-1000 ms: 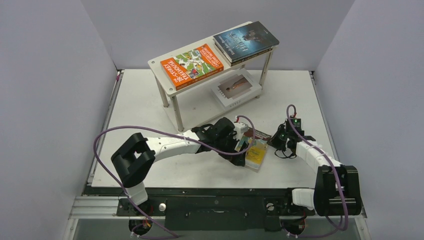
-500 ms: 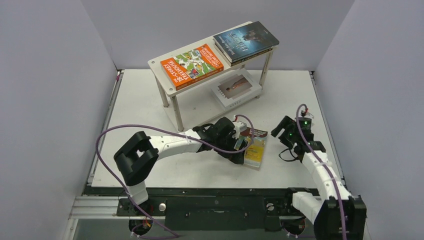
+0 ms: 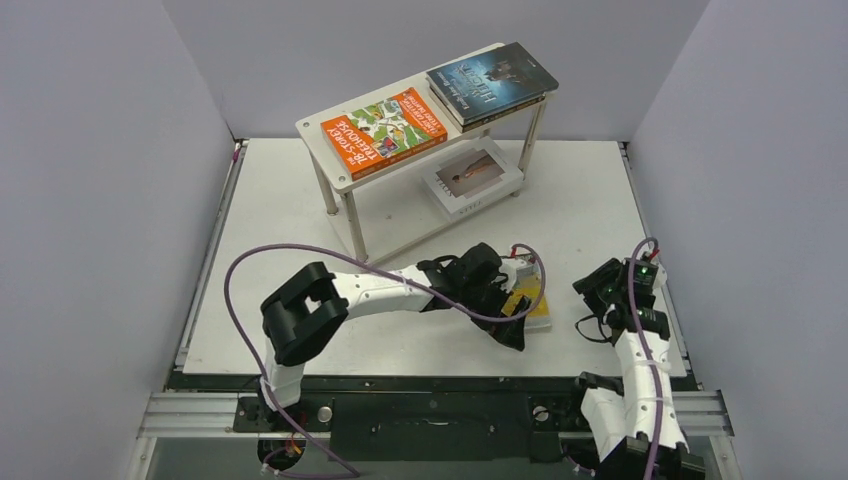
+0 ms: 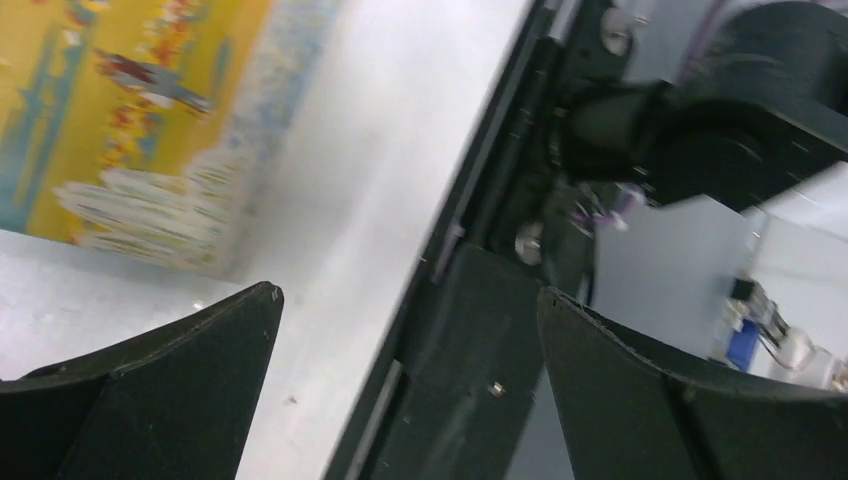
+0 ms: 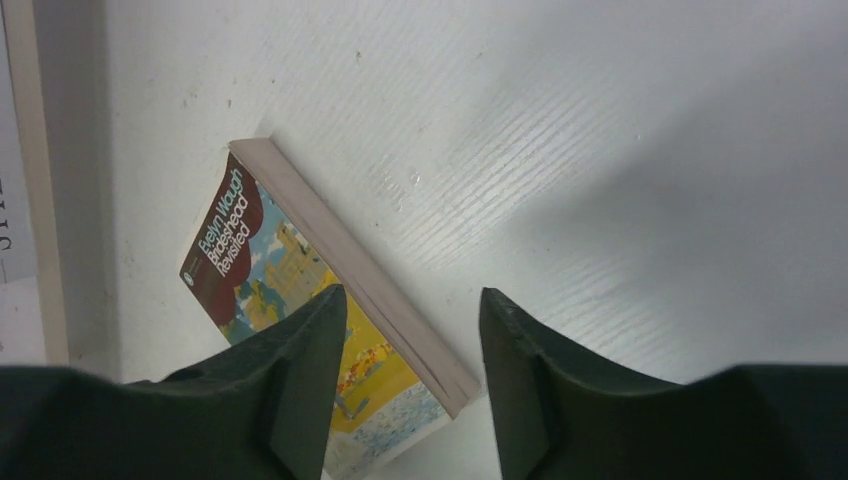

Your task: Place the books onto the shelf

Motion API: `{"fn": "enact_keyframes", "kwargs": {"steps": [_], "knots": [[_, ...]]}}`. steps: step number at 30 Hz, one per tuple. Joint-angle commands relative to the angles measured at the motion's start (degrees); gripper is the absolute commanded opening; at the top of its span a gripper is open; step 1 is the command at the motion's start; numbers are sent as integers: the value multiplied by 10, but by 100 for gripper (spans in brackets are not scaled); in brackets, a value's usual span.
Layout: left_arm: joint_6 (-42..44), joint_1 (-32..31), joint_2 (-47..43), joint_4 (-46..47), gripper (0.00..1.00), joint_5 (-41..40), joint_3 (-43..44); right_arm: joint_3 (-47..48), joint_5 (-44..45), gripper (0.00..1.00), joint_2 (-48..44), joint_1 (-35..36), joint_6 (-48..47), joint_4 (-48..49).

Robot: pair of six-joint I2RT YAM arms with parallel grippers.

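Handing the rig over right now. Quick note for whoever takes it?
Left gripper: open, empty, low beside the yellow-teal book.
Right gripper: open, empty, to that book's right.
Shelf: orange book and dark stack on the top tier, white book on the lower tier.
Done: those are shelved.
Left: the yellow-teal book lies flat on the table; pick it up and shelve it.

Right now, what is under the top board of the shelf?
A white book lies flat on the lower board. The top board covers the far part, so anything there is hidden.
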Motion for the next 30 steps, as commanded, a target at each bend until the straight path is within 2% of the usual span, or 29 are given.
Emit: {"fn": "enact_keyframes", "kwargs": {"steps": [1,4,6,13,18,21,23,25,28,30], "knots": [[0,27,-113,61,99,70,-39,-6,-73,43,77,-27,15,83],[-10,67,-185,52,99,62,-82,6,-101,26,158,-20,42,171],[-5,80,-221,24,99,31,-104,32,-89,21,220,0,51,204],[-9,83,-325,-33,99,-64,-160,138,-43,16,452,92,77,267],[-2,85,-398,-66,98,-141,-182,229,-123,11,569,200,54,293],[12,94,-416,-86,97,-167,-192,278,-169,11,590,279,-8,274],[25,99,-415,-97,96,-169,-194,305,-185,12,590,304,-41,241],[41,101,-407,-107,96,-169,-191,288,-172,12,568,304,-49,238],[56,99,-388,-112,97,-161,-180,230,-150,13,486,270,-28,259],[63,96,-374,-105,97,-157,-175,170,-118,21,410,233,-15,268]]}}
